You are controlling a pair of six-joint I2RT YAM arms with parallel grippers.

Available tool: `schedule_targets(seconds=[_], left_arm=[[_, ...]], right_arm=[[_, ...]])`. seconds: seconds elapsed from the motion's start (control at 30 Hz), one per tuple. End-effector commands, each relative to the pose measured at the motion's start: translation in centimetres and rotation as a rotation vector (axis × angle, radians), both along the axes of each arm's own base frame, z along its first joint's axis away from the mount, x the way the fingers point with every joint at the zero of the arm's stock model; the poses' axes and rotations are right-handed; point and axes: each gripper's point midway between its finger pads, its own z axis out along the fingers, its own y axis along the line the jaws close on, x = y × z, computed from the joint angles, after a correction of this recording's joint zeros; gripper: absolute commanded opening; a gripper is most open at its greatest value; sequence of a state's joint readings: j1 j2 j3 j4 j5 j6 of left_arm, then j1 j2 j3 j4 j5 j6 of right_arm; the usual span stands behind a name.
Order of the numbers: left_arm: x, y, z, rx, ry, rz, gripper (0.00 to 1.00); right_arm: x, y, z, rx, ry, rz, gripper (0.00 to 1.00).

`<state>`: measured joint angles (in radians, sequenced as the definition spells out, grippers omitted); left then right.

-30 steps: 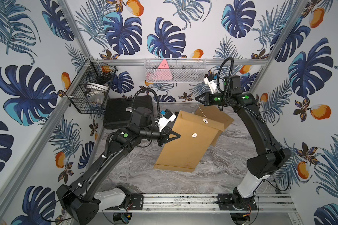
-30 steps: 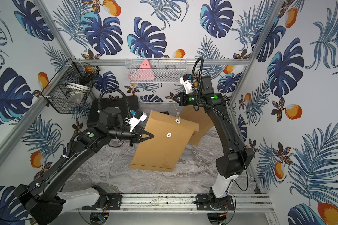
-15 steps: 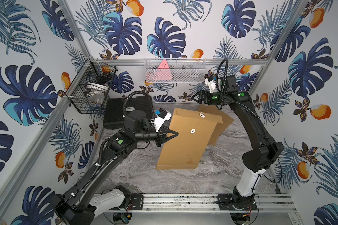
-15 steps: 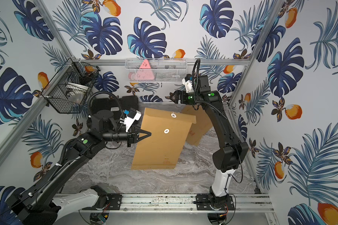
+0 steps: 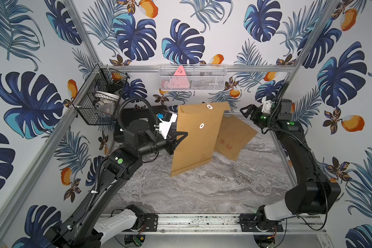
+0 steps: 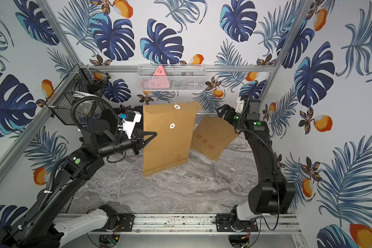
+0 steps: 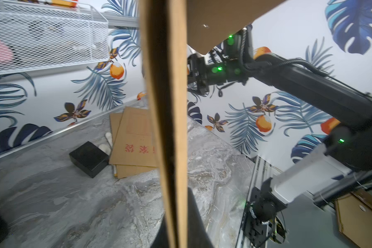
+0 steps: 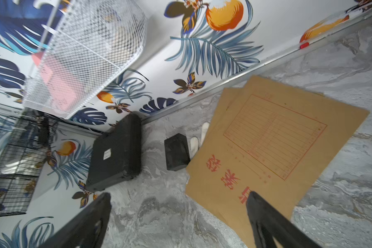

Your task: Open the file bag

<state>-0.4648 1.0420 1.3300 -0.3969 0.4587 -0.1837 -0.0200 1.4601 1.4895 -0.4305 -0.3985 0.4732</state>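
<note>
The file bag is a brown paper envelope held upright over the marble table. Its flap folds forward at the top with a white button; a second white button sits on the body. My left gripper is shut on the bag's left edge. In the left wrist view the bag's edge runs straight out from between the left gripper. My right gripper hangs open to the right of the flap, apart from it; the right wrist view shows the right gripper spread wide and empty.
Other brown file bags lie flat at the back right. A small black box and a black case sit near the back wall. A white mesh basket and a black wire basket hang on the walls.
The right gripper opened and drew back to the right, away from the flap. The left arm turned the bag more upright, and the flap still folds forward.
</note>
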Motion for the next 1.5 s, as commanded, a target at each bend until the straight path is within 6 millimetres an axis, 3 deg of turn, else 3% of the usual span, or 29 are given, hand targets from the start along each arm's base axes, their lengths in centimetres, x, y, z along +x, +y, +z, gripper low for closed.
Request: schedule_targets(seconds=[0.0,0.23,0.43,0.7,1.13,1.47], left_arm=[[0.8,0.4,1.7,-0.007,-0.045,0.04,0.0],[0.5,0.3,4.8,-0.019,-0.108,0.018,0.0],[-1.6,-0.3,7.9,-0.036,-0.185,-0.078,0.0],[-3.9,-0.9,9.5,-0.029,-0.232,-0.192,0.0],[-5.8,-1.3,10.3,-0.05,-0.24,-0.279,0.0],[-6.0,-1.3,9.6,-0.041,-0.222,-0.289,0.0]], right_arm=[[-0.5,1.8,5.7,0.09,-0.248,0.098,1.0],[-6.2,6.0,10.3,0.173,-0.529,0.392,1.0],[-11.6,10.6,14.2,0.209,-0.748,0.682,1.0],[-15.1,16.2,17.0,0.136,-0.825,0.856,1.0],[-17.6,16.4,22.9,0.176,-0.972,0.941,0.91],[-18.7,16.1,25.1,0.138,-1.028,0.938,0.7]])
